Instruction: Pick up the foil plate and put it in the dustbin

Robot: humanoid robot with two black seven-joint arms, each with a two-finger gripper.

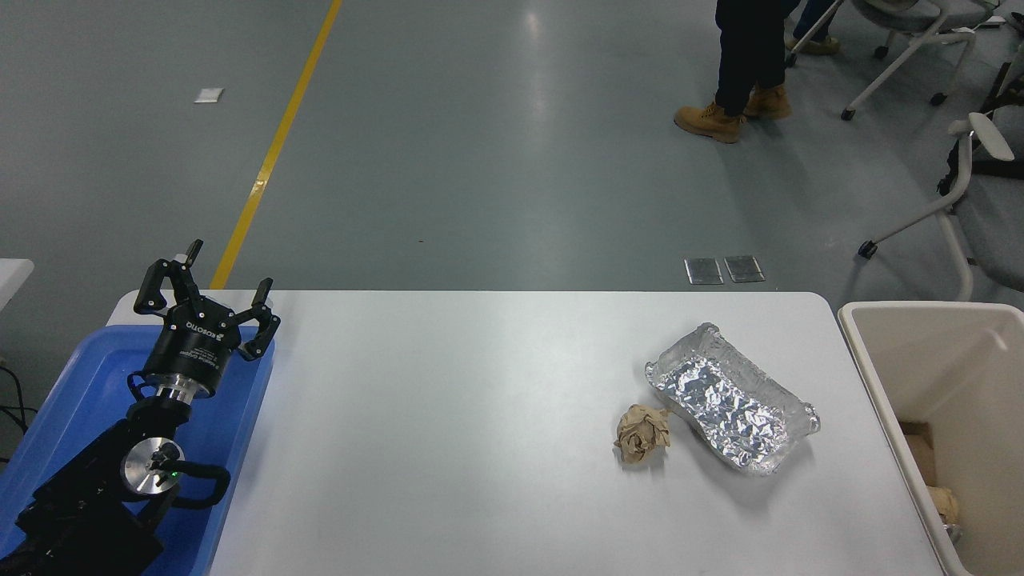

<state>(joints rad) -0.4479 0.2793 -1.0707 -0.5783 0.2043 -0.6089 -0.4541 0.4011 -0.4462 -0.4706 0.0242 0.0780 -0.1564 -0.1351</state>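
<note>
A crumpled brown paper ball (pixel 642 433) lies on the white table (pixel 464 416). A blue tray (pixel 72 384) overlaps the table's left edge. Beyond its far side stand a person's legs (pixel 740 64) and chairs (pixel 952 160).

The dustbin (pixel 880 384) beside the table's right edge ran off the picture's right and bottom. The blue tray (pixel 72 376) at the near left corner was partly covered by the left arm (pixel 104 488). The person (pixel 748 64) showed legs only.
</note>
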